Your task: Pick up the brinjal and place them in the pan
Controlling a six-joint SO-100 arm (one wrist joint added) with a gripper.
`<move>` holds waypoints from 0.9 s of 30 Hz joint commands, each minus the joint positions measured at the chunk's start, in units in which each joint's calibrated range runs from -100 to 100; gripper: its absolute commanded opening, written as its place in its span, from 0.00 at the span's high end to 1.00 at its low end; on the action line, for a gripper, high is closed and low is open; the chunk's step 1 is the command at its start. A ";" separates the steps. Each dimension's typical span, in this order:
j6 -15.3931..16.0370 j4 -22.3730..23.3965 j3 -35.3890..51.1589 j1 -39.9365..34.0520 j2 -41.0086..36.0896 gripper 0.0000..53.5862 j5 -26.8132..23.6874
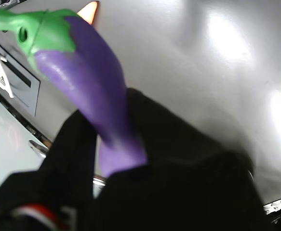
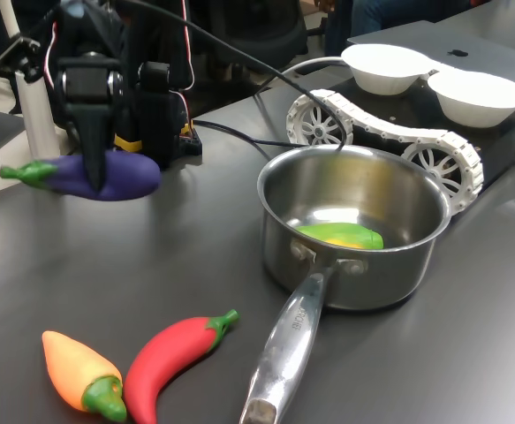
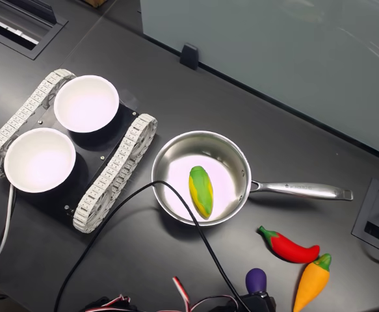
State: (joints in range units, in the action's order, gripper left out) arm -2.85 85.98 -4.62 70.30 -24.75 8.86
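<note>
In the first exterior view, from the left: the tool [image 2: 98,181] is clamped around the brinjal [image 2: 85,176], which sits low over the bench [image 2: 177,265], well apart from the pan [image 2: 354,225] at right.

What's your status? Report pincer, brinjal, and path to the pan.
Pincer shut on brinjal, lifted off table. Pan holds a yellow-green toy, room left. A black cable crosses the pan's rim.
</note>
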 commanded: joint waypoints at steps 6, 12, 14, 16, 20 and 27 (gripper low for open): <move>1.75 -5.85 -2.43 -1.60 -11.48 1.00 -1.51; 1.84 -9.94 -6.33 -3.10 -16.88 1.00 -3.47; 2.68 -11.31 -7.52 -2.98 -18.65 1.00 -4.35; 3.86 -12.67 -8.97 -2.98 -20.59 1.00 -5.03; 5.37 -14.29 -11.06 -3.67 -23.80 1.00 -6.40; 6.29 -17.96 -15.15 -7.45 -29.45 1.00 -8.64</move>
State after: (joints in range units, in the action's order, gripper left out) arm 2.66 72.63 -20.18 65.24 -49.49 1.44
